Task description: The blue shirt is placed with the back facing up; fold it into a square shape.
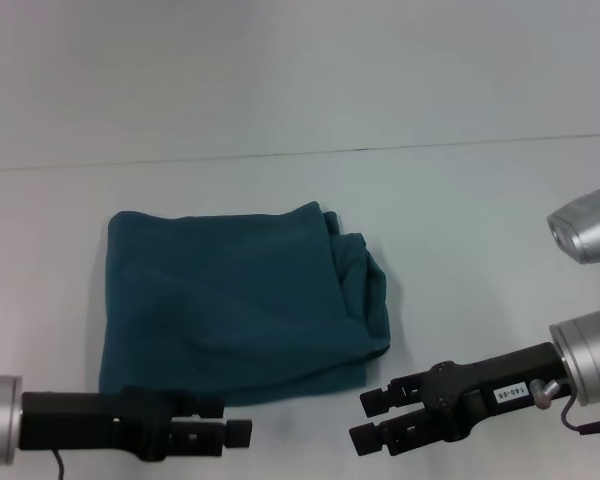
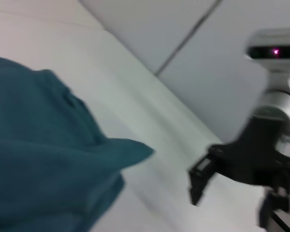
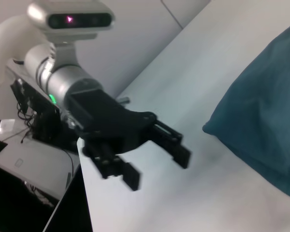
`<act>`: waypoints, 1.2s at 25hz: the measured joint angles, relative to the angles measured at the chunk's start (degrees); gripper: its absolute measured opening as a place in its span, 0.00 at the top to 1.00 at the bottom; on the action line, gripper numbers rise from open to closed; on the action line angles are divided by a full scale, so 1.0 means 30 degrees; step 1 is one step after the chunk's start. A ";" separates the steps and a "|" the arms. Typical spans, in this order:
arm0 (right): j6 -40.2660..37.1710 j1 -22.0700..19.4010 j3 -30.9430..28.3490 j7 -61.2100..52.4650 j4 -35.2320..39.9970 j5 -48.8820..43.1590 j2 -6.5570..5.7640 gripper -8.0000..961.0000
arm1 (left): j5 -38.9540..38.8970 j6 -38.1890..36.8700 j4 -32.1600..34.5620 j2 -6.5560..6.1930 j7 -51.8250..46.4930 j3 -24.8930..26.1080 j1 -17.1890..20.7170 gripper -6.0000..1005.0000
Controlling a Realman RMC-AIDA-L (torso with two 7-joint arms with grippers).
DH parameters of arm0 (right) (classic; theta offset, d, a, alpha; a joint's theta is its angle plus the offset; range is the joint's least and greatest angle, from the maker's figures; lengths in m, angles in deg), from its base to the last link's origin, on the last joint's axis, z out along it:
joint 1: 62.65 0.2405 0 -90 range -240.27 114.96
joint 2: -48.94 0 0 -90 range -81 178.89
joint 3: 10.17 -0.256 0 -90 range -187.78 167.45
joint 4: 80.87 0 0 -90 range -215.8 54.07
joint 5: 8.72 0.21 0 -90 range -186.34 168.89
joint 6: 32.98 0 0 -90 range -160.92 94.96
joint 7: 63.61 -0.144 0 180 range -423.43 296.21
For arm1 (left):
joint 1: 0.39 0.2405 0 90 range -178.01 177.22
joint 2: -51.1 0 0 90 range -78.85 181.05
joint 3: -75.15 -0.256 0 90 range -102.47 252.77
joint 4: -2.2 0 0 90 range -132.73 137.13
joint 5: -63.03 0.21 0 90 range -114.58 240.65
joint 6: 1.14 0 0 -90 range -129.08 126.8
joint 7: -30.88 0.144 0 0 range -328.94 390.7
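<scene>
both jaws open, empty; folded blue shirt (image 1: 235, 300) lies widthwise.

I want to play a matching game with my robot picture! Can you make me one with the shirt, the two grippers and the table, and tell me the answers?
Things:
1. blue shirt
2. left gripper
3. right gripper
4. table

Descriptions:
A. white and bare, with a thin seam line across it
B. folded into a rough square, lying flat
C. open, off the shirt's near right corner
D. at the shirt's near left edge, pointing toward the other arm

Pairs: 1-B, 2-D, 3-C, 4-A
</scene>
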 joint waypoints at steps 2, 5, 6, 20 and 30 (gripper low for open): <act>0.0164 -0.0163 -0.0038 0.0267 -0.0100 0.0084 0.0002 0.13 | -0.0030 0.0455 -0.0484 -0.0151 -0.0002 0.0068 -0.0170 0.24; 0.0212 -0.0363 -0.0048 0.0356 -0.0103 0.0093 -0.0007 0.13 | -0.0046 0.0604 -0.0615 -0.0253 0.0072 0.0091 -0.0228 0.24; 0.0185 -0.0399 -0.0066 0.0358 -0.0077 0.0094 -0.0019 0.13 | -0.0019 0.0573 -0.0591 -0.0264 0.0124 0.0085 -0.0229 0.24; 0.0167 -0.0310 -0.0271 0.0253 -0.0002 0.0162 -0.0007 0.13 | -0.0081 0.0398 -0.0505 -0.0224 0.2802 -0.0068 -0.0219 0.24; 0.0207 -0.0153 -0.0293 0.0321 0.0077 0.0193 -0.0098 0.13 | -0.0187 0.0599 -0.0509 -0.0249 0.3103 0.0016 -0.0251 0.24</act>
